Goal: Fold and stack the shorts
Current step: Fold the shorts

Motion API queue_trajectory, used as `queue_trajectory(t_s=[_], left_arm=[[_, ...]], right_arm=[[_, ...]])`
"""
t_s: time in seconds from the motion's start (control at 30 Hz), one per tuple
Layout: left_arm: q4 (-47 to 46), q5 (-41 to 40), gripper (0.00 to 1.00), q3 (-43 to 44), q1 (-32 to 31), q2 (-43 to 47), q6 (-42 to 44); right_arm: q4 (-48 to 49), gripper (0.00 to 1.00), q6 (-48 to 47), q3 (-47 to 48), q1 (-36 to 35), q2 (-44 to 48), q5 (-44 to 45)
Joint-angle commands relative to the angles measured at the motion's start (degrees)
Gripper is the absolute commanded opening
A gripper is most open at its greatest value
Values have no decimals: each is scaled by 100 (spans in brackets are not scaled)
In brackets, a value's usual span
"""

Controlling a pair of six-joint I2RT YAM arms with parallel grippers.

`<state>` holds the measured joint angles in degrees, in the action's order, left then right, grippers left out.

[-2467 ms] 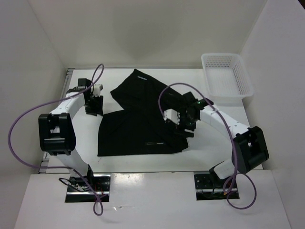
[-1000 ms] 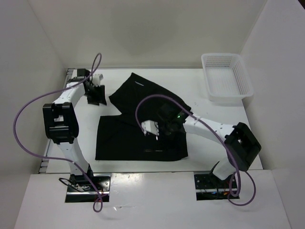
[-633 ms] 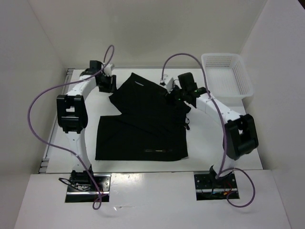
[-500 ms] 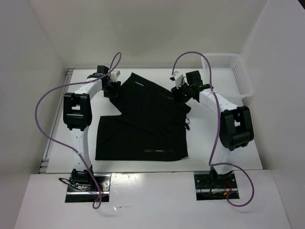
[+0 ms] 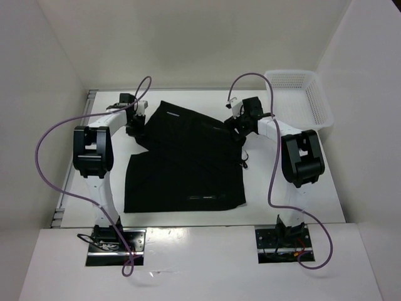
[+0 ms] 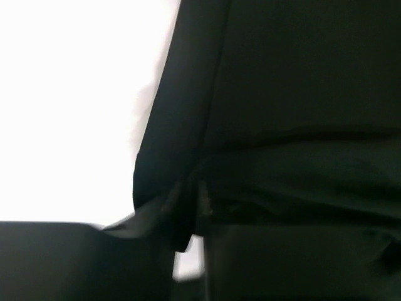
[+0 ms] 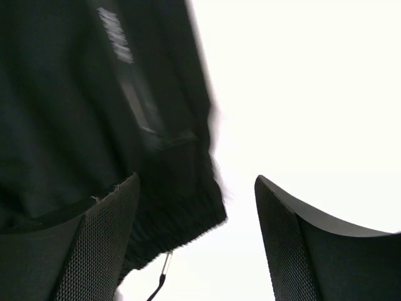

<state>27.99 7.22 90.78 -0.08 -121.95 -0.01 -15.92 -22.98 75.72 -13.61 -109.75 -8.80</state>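
black shorts, pale waistband label unreadable, left gripper clamped on their edge, right gripper spread apart at waistband

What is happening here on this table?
Two robot arms are working on black shorts that lie mostly flat on the table. The left hand is at the far left corner of the shorts and seems to pinch the fabric there. The right hand is open over the far right edge, by the drawstring.
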Motion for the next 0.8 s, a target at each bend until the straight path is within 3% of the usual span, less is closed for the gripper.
queue_trajectory(t_s=[0.0,0.07,0.17,0.2,0.47,0.67,0.77], left_arm=[[426,-231,29,-289,78,452,1],[480,-169,48,-211,78,523,1],[480,42,57,489,78,463,1],[480,94,60,789,78,357,1],[550,420,64,4155,-291,-1883,1],[778,-10,73,6641,-466,-3755,1],[673,-116,76,6962,-520,-4021,1]], right_arm=[[458,80,-4,39,33,-238,352],[371,80,-161,39,33,-379,352],[187,80,-268,258,33,-616,151],[186,75,-320,311,33,-670,150],[-7,67,-663,619,-186,-1047,290],[-182,67,-725,672,-353,-995,291],[-245,67,-787,620,-415,-873,291]])
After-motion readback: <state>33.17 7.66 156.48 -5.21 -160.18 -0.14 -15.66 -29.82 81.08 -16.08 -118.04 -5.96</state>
